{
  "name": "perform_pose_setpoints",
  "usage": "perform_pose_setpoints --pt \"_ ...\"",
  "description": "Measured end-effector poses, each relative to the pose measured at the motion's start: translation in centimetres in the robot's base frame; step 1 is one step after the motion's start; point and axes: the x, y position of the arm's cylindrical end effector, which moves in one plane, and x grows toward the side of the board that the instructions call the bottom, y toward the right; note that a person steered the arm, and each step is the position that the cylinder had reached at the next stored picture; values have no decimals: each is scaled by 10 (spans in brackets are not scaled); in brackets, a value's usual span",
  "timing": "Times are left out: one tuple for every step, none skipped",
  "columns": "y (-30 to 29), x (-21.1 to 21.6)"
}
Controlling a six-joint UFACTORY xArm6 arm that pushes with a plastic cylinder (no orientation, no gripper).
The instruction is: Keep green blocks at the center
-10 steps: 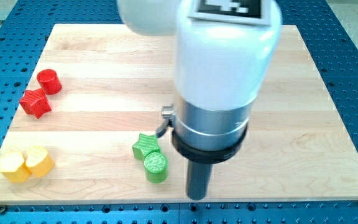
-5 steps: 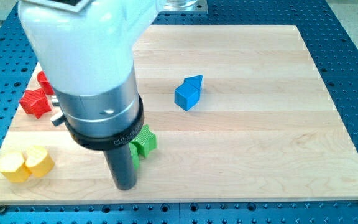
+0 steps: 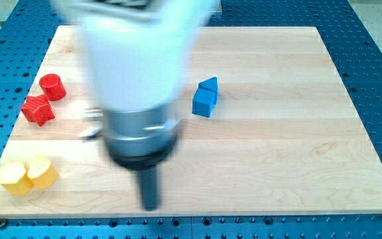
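Arm blurred, mid-board. My tip sits near the view's bottom edge of the wooden board, left of centre. No gripper on this rig, so no open or closed state to report. Green blocks not visible; probably hidden behind the arm, cannot tell. Blue blocks near centre; red blocks and yellow blocks at the view's left. Judged step: getting below the greens. Next: push them toward the view's top.

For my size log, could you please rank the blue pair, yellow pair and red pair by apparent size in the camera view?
1. Yellow pair, largest.
2. Red pair.
3. Blue pair, smallest.
Yellow lies nearest the view's bottom, so nearness may inflate it.
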Motion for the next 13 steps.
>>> perform_pose_setpoints --pt "-49 -21" --pt "26 -44" --pt "75 -65" --pt "84 -107" --pt "108 -59" --pt "38 -37" --pt "14 -60" --pt "14 -69" --pt "16 -94" --pt "16 -95" --pt "4 -58" --pt "4 -39" --pt "9 -38"
